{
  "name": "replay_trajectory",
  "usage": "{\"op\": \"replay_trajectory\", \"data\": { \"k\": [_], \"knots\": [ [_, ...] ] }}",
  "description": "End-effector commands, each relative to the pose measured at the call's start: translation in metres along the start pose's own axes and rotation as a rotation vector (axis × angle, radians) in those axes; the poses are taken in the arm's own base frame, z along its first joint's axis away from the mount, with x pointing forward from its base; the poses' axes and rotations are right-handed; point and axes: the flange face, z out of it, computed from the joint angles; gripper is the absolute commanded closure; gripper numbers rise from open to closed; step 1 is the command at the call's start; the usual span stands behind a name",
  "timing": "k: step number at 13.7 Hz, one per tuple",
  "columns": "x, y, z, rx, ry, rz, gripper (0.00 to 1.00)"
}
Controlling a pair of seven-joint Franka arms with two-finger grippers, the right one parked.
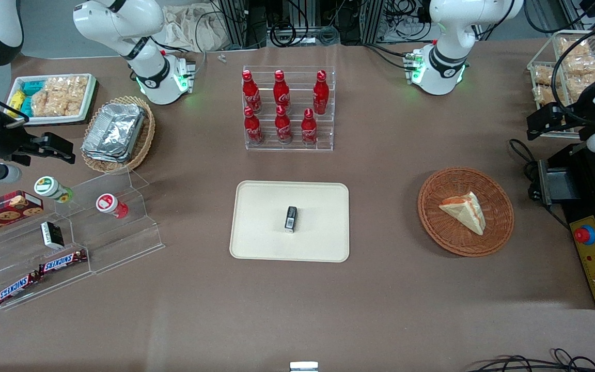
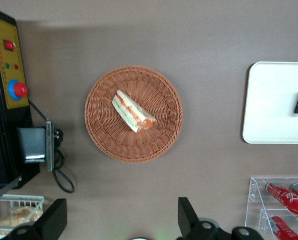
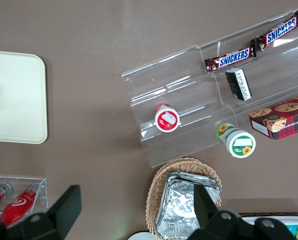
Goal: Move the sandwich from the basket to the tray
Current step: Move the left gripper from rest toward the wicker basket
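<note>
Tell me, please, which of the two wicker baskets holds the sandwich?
The round reddish-brown basket beneath the open gripper; it holds the sandwich. The tan oval basket holds foil pans.

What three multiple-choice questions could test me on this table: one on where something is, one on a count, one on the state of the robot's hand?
1. Where does the triangular white-bread sandwich lie?
A. In the round reddish-brown wicker basket
B. On the flat cream-beige rectangular tray
C. In the clear bottle rack

2. How many red cola bottles stand in the clear rack?
A. Four
B. Six
C. Nine

3. What is the state of the working arm's gripper?
A. Shut on the sandwich
B. Shut on the small black packet
C. Open, holding nothing

Answers:
1. A: the front view shows the wedge resting inside the basket, apart from the tray.
2. B: two rows of three show in the rack.
3. C: the wrist view shows its fingers spread wide above the table, with the basket in sight between them.
</note>
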Motion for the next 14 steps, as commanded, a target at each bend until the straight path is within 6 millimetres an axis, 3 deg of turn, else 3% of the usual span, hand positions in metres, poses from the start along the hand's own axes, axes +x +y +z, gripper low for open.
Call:
{"op": "replay_trajectory", "data": {
  "k": [1, 6, 10, 14],
  "knots": [
    [-0.001, -0.019, 0.019, -0.023, -0.044, -0.101, 0.00],
    [0.001, -0.032, 0.057, -0.007, -0.086, -0.294, 0.00],
    [-0.009, -0.035, 0.111, -0.001, -0.061, -0.341, 0.00],
    [-0.009, -0.048, 0.152, -0.004, -0.040, -0.427, 0.01]
  ]
}}
